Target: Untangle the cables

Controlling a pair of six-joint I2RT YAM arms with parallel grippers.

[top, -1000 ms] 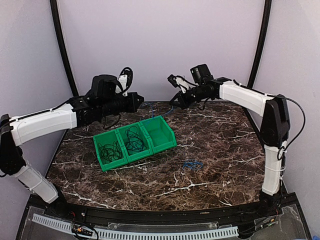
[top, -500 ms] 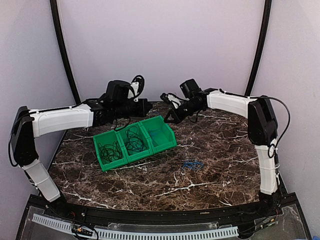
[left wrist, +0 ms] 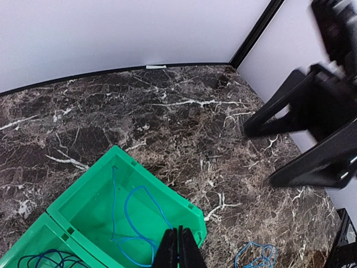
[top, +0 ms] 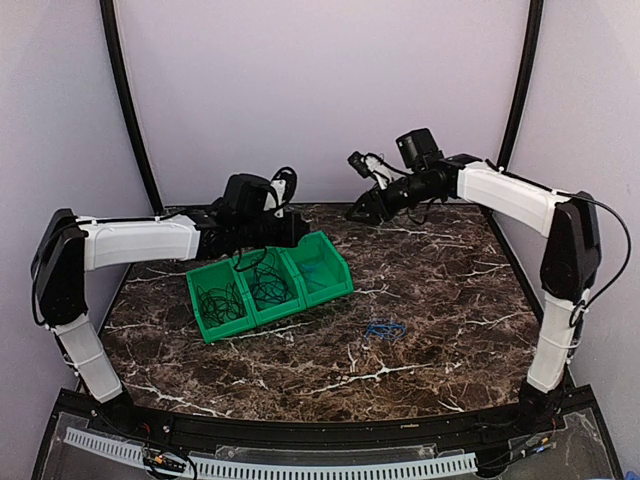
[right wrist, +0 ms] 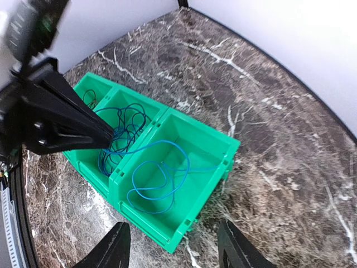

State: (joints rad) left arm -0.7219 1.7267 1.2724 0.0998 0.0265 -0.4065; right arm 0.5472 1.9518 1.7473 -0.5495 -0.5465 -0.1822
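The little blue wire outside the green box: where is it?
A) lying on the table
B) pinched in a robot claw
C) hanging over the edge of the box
A: the little blue wire lies in a loose heap on the dark marble table, well apart from the green box, with nothing touching it.

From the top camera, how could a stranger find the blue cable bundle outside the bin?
Start at the green bin on the marble table. Toward the near edge, to its right, the blue cable bundle lies alone on the marble; all other cables sit inside compartments.
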